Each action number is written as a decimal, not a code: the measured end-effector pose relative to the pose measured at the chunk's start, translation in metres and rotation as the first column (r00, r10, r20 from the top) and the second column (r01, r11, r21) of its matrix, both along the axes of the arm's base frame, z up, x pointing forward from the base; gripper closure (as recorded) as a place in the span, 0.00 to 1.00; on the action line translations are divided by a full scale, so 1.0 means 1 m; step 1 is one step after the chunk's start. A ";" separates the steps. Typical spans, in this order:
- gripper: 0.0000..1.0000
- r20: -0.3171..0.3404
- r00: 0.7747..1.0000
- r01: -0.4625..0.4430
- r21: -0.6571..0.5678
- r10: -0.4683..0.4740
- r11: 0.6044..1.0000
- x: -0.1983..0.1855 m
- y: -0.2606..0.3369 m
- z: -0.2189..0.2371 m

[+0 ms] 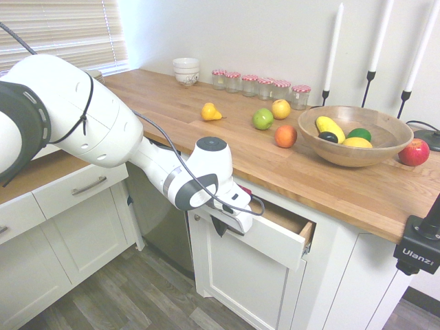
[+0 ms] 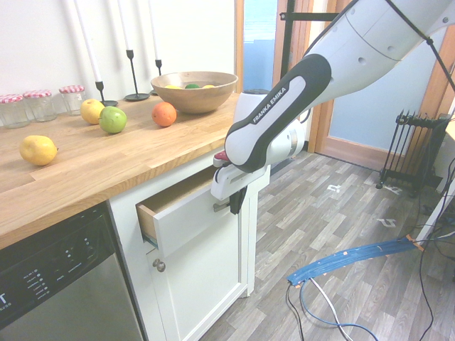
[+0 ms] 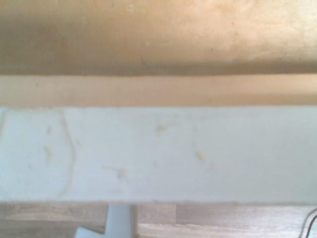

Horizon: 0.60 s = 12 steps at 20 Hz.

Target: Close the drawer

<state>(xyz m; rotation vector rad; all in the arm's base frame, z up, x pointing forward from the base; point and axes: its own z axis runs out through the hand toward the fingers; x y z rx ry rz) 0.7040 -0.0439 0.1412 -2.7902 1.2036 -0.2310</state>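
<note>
One drawer [image 1: 275, 237] stands partly open under the desk [image 1: 206, 137], the pincer [image 2: 236, 202] against its white front. Its handle is hidden, and I cannot tell whether the pincer grips anything. Three candles [image 1: 333, 45] are cut off above.

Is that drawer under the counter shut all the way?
No, the drawer stands partly pulled out, its bare-wood side showing below the wooden countertop.
</note>
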 end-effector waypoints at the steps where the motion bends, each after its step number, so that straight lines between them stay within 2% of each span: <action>1: 1.00 0.001 1.000 0.003 0.001 -0.003 1.000 0.004 0.000 0.000; 12: 1.00 0.008 1.000 0.014 0.008 -0.014 1.000 0.034 -0.005 -0.004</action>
